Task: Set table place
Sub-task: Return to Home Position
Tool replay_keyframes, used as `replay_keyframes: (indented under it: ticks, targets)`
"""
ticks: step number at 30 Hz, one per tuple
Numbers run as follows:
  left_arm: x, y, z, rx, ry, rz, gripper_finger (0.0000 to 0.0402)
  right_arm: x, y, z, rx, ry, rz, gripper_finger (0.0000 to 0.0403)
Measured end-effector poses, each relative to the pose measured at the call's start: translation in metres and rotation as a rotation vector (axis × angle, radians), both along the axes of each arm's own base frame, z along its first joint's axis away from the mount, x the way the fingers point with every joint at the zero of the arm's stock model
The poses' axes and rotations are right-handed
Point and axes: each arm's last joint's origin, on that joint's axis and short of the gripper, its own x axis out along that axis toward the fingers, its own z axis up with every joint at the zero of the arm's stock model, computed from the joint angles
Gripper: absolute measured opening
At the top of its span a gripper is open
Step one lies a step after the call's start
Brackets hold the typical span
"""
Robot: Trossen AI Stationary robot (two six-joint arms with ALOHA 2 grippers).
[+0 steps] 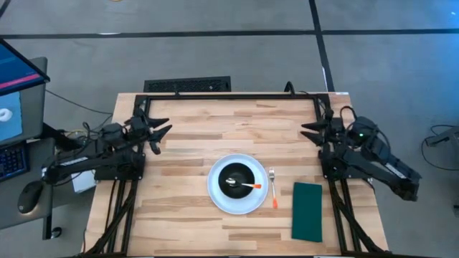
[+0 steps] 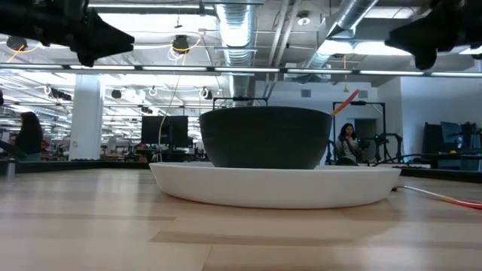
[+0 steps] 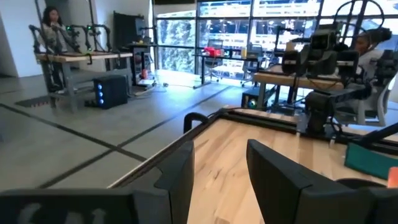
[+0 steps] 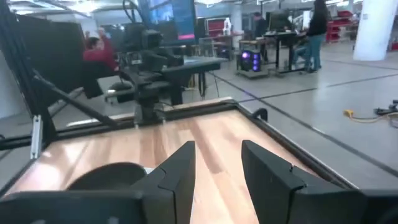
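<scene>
Napkin (image 1: 308,211): dark green, flat, rectangular, matte cloth; lies right of the plate (image 1: 219,197), beyond the fork.
Fork (image 1: 273,190): thin metal, orange handle end; lies just right of the plate, parallel to the napkin.
Plate: large, round, glossy white, on the pale wood-strip counter (image 1: 186,143).
Bowl (image 1: 240,172): small, black, matte, centred on the plate, with the spoon (image 1: 244,185) resting inside.

Assessment: the setting appears complete; only parking the arms seems left.

Left end effector (image 1: 159,132) and right end effector (image 1: 310,132): behind the plate to either side, raised, fingers spread, holding nothing.
</scene>
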Motion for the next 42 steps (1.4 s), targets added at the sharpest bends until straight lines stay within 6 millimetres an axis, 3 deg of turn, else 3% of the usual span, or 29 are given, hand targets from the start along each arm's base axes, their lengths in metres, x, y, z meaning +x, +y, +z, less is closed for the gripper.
replay_keyframes:
  ticks: [9, 25, 39, 42]
  targets:
    - [0.006, 0.002, -0.018, 0.029, -0.025, 0.024, 0.0137, 0.01, -0.009, -0.024, -0.071, -0.052, -0.101, 0.0154]
    - [0.014, 0.004, -0.055, -0.003, 0.004, 0.005, 0.0137, 0.025, -0.019, -0.07, -0.066, -0.09, -0.099, 0.0152]
    - [0.014, 0.004, -0.055, -0.001, 0.001, -0.013, 0.0137, 0.025, -0.019, -0.073, -0.057, -0.078, -0.087, 0.0157]
    - [0.015, 0.004, -0.063, 0.005, -0.04, -0.015, 0.0137, 0.025, -0.019, -0.073, -0.057, -0.076, -0.087, 0.0156]
